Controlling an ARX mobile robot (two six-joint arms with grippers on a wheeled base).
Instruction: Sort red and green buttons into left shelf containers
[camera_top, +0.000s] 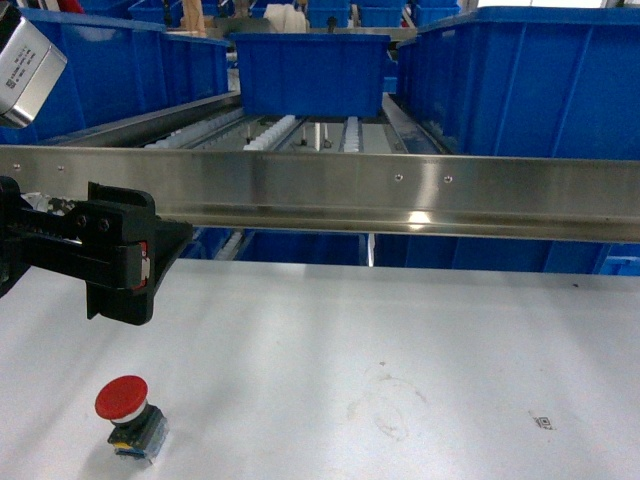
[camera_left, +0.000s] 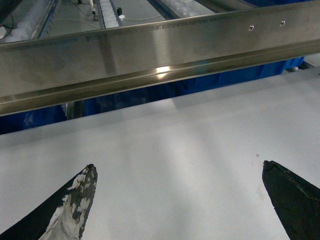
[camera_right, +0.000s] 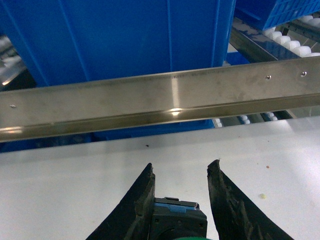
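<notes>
Red button (camera_top: 125, 412) sits near side of steel rail (camera_top: 400, 190), just below spread, empty left gripper (camera_left: 177, 200); right gripper (camera_right: 180, 200) pinches a dark button body (camera_right: 177, 220)

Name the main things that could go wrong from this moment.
1. The right gripper holds a dark button body only by its edges between the fingertips; it could slip before reaching a blue bin.
2. The steel rail runs between the table and the bins; a low carry could hit it.
3. The red button sits near the table's front edge, below the open left gripper; a clumsy approach could knock it off.
</notes>
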